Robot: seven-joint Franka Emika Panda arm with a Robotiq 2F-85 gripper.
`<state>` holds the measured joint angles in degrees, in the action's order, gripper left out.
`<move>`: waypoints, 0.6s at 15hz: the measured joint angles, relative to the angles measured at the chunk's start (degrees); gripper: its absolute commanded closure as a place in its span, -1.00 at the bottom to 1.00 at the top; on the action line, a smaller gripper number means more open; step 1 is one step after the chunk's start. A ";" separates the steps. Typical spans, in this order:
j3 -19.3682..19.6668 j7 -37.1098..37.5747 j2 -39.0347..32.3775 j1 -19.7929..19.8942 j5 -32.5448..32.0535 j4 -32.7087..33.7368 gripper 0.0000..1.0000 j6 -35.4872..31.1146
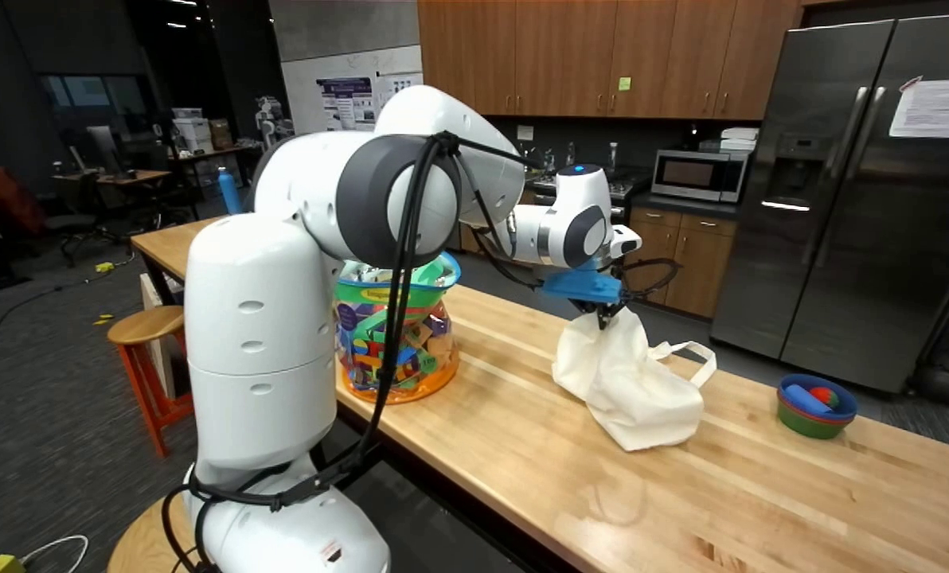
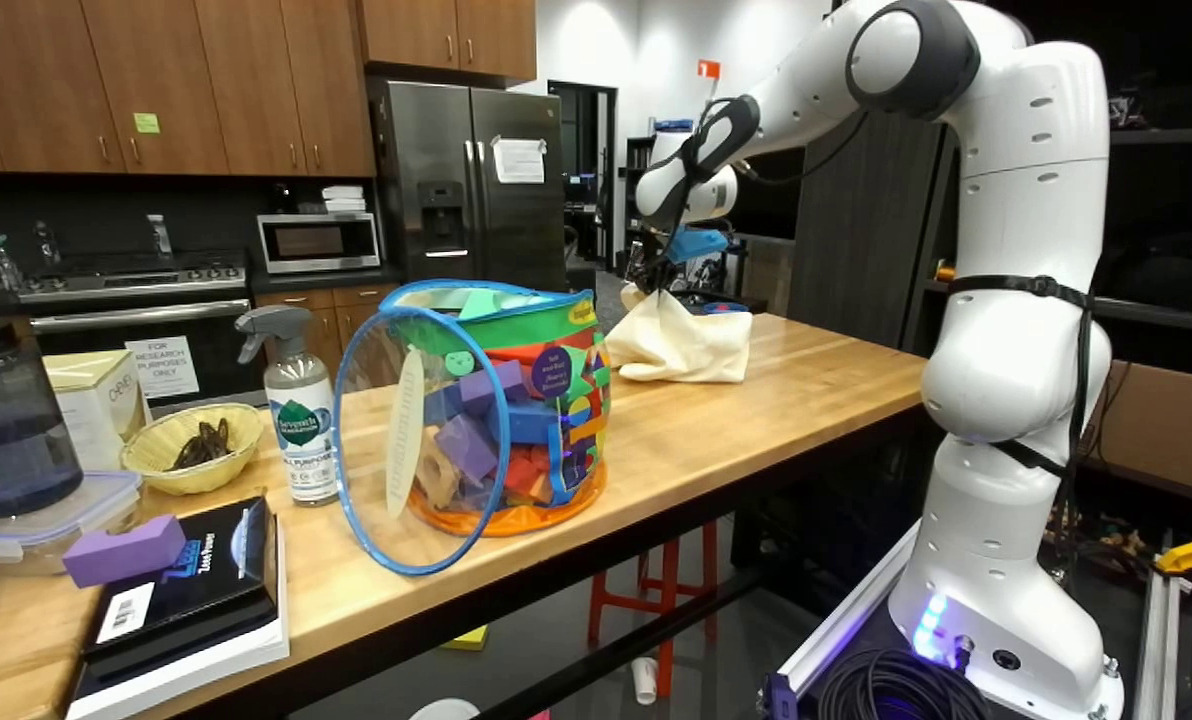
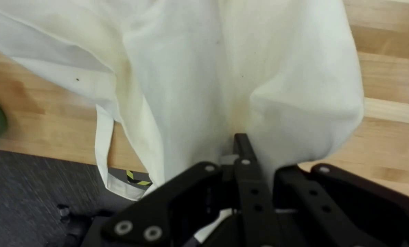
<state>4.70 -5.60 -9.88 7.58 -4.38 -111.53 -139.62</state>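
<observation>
A cream cloth bag (image 1: 642, 390) with a loop handle stands slumped on the wooden table, its top pulled up to a peak. It also shows in an exterior view (image 2: 701, 345) and fills much of the wrist view (image 3: 187, 79). My black gripper (image 1: 604, 317) points down at that peak, and it also shows in an exterior view (image 2: 659, 285). In the wrist view, the gripper (image 3: 263, 154) has a fold of the bag's cloth pinched between its fingers. The cloth hides the tip of the right-hand finger. The inside of the bag is hidden.
The wooden table (image 1: 514, 430) carries stacked bowls (image 1: 813, 426) with a blue piece and a red-green ball in the top one. A clear bag of foam blocks (image 1: 399, 342) stands nearer the arm's base. A spray bottle (image 2: 301, 430), a basket (image 2: 146, 470) and books (image 2: 196, 590) stand farther along.
</observation>
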 measured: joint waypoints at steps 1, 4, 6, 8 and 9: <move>-0.75 -0.76 -0.44 -0.49 1.07 0.59 0.98 -0.70; -2.62 -2.02 -0.97 -1.82 2.48 1.48 0.98 -1.78; -3.57 -2.05 -1.00 -2.80 2.49 1.44 0.98 -2.27; -4.36 -2.02 -1.01 -3.89 2.49 1.11 0.98 -2.59; -4.74 -1.95 -1.02 -4.46 2.49 0.75 0.98 -2.69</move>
<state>-0.04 -7.55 -10.90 3.12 -1.89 -110.79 -142.31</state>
